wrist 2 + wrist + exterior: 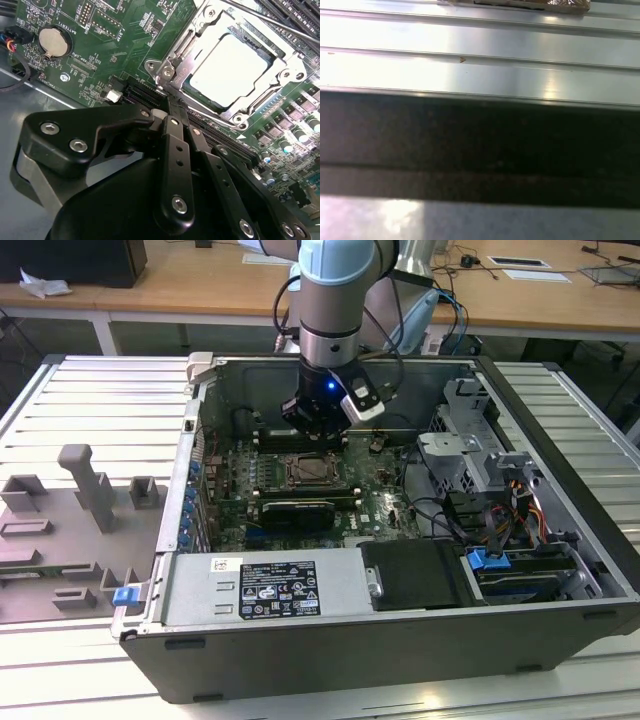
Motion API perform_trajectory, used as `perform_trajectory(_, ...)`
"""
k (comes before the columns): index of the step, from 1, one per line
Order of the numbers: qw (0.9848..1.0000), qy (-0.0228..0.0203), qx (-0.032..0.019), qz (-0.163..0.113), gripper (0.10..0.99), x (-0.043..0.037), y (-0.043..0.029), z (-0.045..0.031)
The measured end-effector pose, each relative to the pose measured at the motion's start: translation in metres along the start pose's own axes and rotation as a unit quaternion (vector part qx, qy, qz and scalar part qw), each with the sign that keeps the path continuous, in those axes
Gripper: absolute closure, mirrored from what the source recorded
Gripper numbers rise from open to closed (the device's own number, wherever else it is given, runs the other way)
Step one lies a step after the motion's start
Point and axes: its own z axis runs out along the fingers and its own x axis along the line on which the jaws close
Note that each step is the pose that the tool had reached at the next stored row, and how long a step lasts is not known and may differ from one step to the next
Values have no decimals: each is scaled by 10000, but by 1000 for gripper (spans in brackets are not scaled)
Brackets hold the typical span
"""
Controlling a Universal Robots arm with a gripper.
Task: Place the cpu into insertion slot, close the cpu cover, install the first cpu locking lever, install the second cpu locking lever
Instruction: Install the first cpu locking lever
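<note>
Black gripper closed on nothing beside cpu under shut cpu cover, coin battery nearby

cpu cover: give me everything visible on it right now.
The cpu cover is a thin silvery metal frame with a large square cut-out, lying flat and closed over the cpu, whose pale top shows through the opening. Screws sit at its corners, and a thin wire lever runs along one edge. It lies on the green motherboard, beside black slots. The gripper hangs close to one corner; contact cannot be told. In the exterior view it sits mid-board.
</note>
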Motion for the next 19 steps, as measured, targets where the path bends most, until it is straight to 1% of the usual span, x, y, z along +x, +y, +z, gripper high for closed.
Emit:
perform_trajectory(1, 10000, 0, 3, 0, 980, 0, 0, 0)
perform_trajectory(2, 10000, 3, 36, -1, 980, 1, -1, 9)
perform_trajectory(3, 10000, 5, 55, -2, 980, 1, -2, 15)
perform_trajectory(5, 10000, 6, 77, -2, 980, 1, -3, 25)
perform_trajectory(8, 10000, 7, 90, -3, 980, 2, -4, 41)
perform_trajectory(11, 10000, 6, 88, -2, 980, 3, -5, 45)
perform_trajectory(12, 10000, 4, 83, -2, 980, 2, -3, 32)
perform_trajectory(14, 10000, 5, 84, -2, 980, -2, 6, -74)
perform_trajectory(19, 10000, 8, 86, -2, 980, -1, -25, -83)
